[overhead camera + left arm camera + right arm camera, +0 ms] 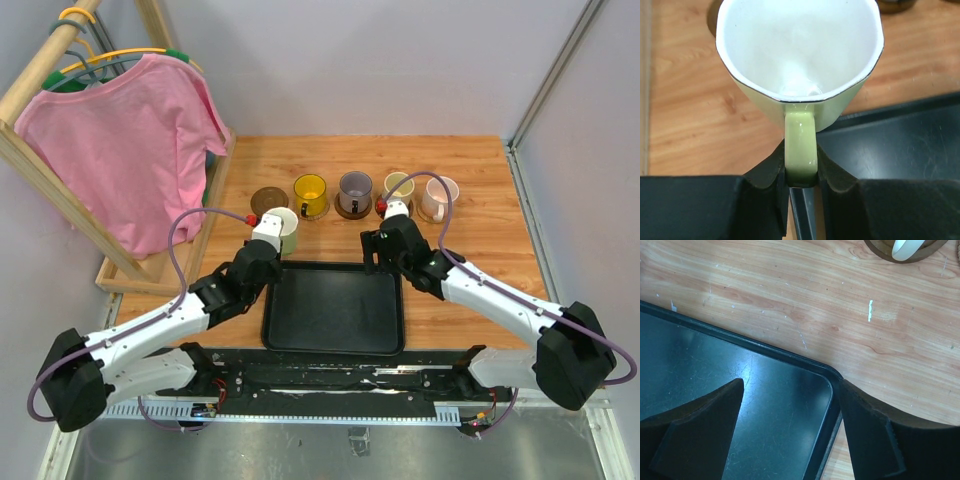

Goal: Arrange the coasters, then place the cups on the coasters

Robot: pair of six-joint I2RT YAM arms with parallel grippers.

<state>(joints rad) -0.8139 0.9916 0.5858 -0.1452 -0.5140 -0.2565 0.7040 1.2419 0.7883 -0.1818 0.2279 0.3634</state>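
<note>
Holding on tight, the left claw (801,167) is squeezed shut on the thin handle of the pale green cup (800,60), with one black finger on each side. The cup is white inside and is held upright, with its open top facing up. It is over the wooden table (685,125), just past the far left corner of the black tray (900,145). I cannot tell if its bottom touches the wood. Right behind it lies a bare brown coaster (268,198). To the right of that coaster, four more cups stand in a row: the yellow cup (310,192), the grey-purple cup (355,187), the cream cup (398,183) and the pale pink cup (438,197). The yellow one stands on a light tan coaster and the grey-purple one on a dark round coaster. The right claw (791,390) is spread wide open and has nothing in it. It hangs over the far right corner of the tray, near the cream cup.
</note>
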